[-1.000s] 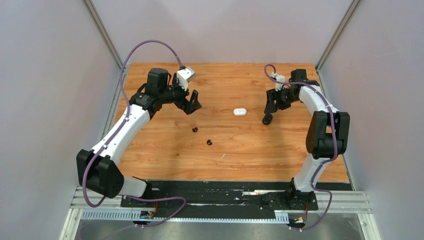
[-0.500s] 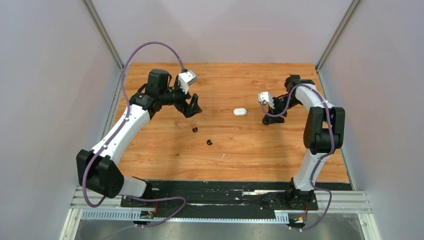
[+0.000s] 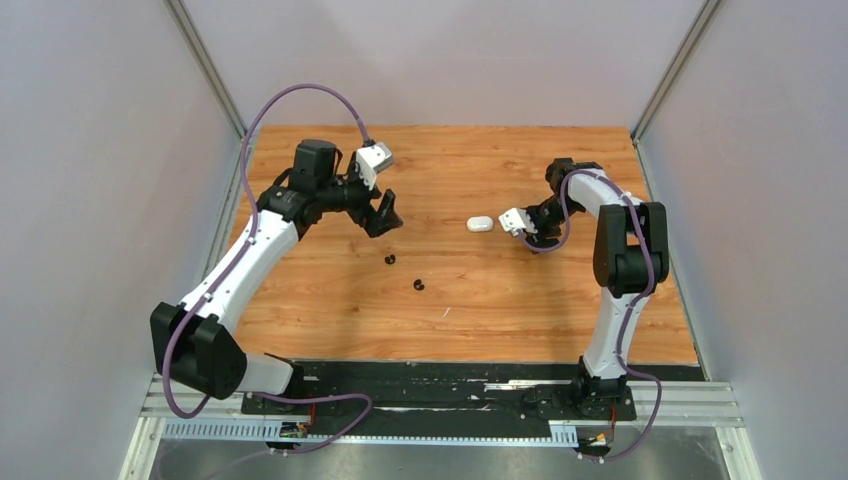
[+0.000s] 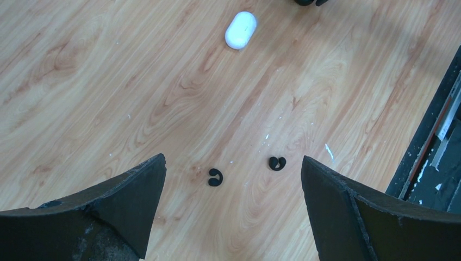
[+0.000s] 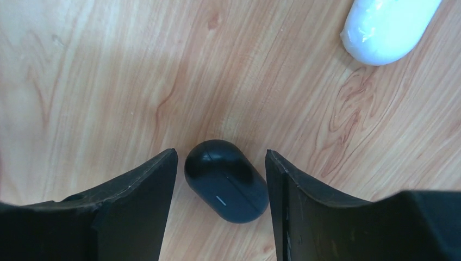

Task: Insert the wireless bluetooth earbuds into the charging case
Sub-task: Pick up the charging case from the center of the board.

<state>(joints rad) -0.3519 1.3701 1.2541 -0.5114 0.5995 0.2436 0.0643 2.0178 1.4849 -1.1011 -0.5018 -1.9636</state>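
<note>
Two black earbuds (image 3: 390, 260) (image 3: 419, 285) lie on the wooden table, left of centre. In the left wrist view they (image 4: 216, 177) (image 4: 277, 163) lie below and between my open fingers. My left gripper (image 3: 383, 212) (image 4: 233, 159) hovers open and empty above them. A closed black charging case (image 5: 227, 180) lies flat between the fingers of my right gripper (image 3: 537, 238) (image 5: 221, 152), which is open and low at the table. A closed white case (image 3: 480, 224) (image 5: 388, 27) (image 4: 241, 30) lies just left of the right gripper. No white earbuds show.
The wooden table (image 3: 560, 300) is boxed in by grey walls at the left, back and right. A black rail (image 3: 440, 385) with the arm bases runs along the near edge.
My right gripper has swung left and down, and now straddles the black case, with its wrist camera next to the white case. My left gripper has shifted only slightly.
</note>
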